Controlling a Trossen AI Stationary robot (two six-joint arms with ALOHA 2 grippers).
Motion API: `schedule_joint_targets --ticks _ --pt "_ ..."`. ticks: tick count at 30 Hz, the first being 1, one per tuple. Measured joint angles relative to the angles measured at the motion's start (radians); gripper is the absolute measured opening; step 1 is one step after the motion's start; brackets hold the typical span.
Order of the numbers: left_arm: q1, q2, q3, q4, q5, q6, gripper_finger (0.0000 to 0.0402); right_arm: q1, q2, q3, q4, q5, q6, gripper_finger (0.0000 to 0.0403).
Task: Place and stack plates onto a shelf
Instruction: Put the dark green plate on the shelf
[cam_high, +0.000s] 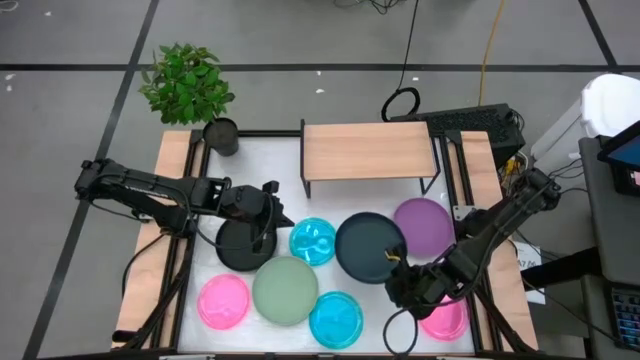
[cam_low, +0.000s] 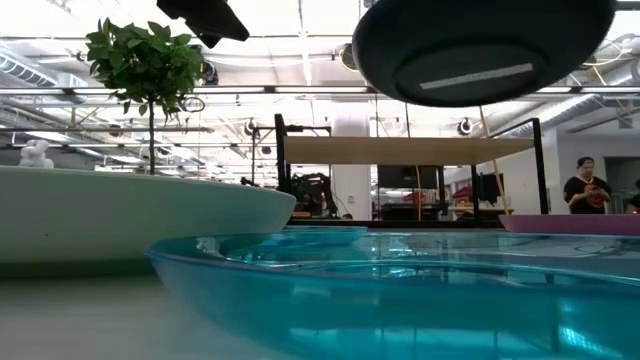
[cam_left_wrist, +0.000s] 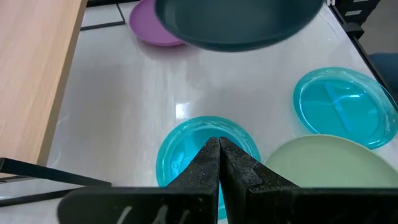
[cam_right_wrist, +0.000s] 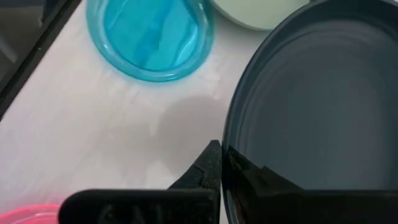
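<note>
1. My right claw (cam_right_wrist: 219, 163) pinches the rim of a round dark teal plastic plate (cam_high: 368, 248) and holds it lifted above the white tabletop (cam_high: 260, 165); in the low view its underside hangs clear of everything below.
2. Near the front edge lie a pink round plastic plate (cam_high: 222, 301), a sage green one (cam_high: 285, 290), a cyan one (cam_high: 336, 319), and another pink plate (cam_high: 447, 318) partly hidden under my right arm.
3. My left claw (cam_left_wrist: 219, 149) has its fingers pressed together with nothing between them, hovering over a second cyan plate (cam_high: 313, 241) at the middle of the tabletop.
4. A black round plate (cam_high: 240, 247) lies under my left arm, beside that cyan plate.
5. A purple plate (cam_high: 424, 224) lies just to the right of the lifted teal one.
6. Farther back stands the low shelf with a light wood top and thin black legs (cam_high: 368, 151); no plate rests on it.
7. At the far left corner stands a small dark pot with a green leafy plant (cam_high: 188, 85).
</note>
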Motion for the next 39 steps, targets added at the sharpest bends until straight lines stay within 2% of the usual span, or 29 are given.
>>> schedule_joint_targets --ticks 16,27,39 --pt "0.0 0.0 0.0 0.0 0.0 -0.014 0.0004 -0.15 0.0 0.126 -0.254 -0.007 -0.025 0.0" --pt "0.0 0.0 0.0 0.0 0.0 -0.037 0.0004 -0.276 -0.005 0.248 -0.377 -0.007 -0.141 0.0" --pt "-0.02 0.0 0.0 -0.002 0.001 -0.067 0.0004 -0.455 -0.181 0.252 -0.39 -0.007 -0.252 0.0"
